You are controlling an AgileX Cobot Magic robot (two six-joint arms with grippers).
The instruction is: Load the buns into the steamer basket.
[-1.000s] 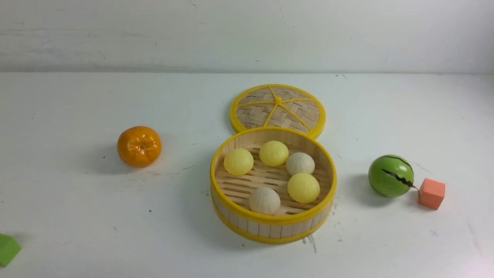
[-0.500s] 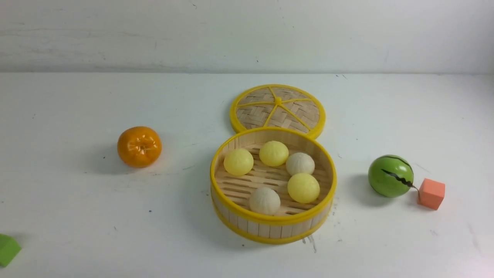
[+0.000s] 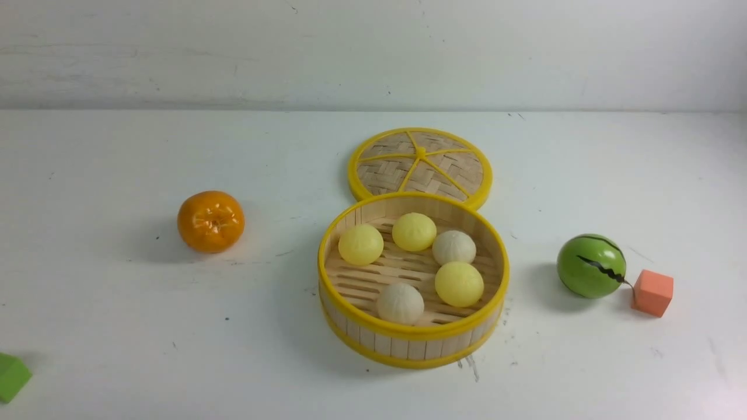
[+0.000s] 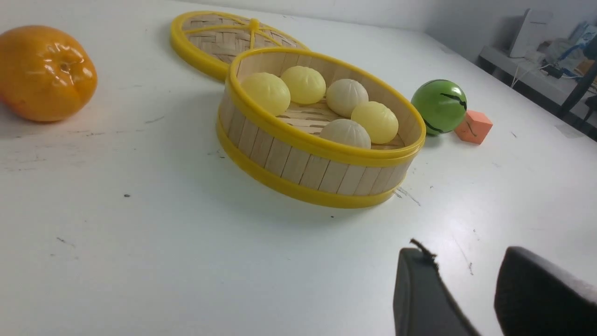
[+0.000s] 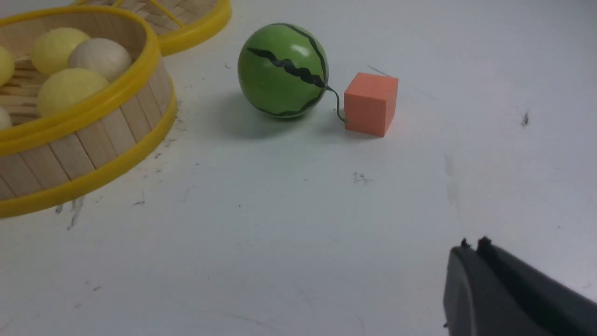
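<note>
Front view: steamer basket [image 3: 412, 335] holds five buns [image 3: 458, 283].

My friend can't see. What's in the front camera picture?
Five buns, three yellow and two whitish, sit inside a round steamer basket on a white table. Its woven lid lies flat behind it, an orange to the left, and a green watermelon ball next to an orange cube to the right.

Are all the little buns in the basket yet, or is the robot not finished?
It looks finished. All five buns sit inside the steamer basket: three yellow, two whitish. None lie on the table. Nothing is in hand: the left gripper is open and empty, the right gripper is shut on nothing. The lid lies behind the basket, not on it.
</note>
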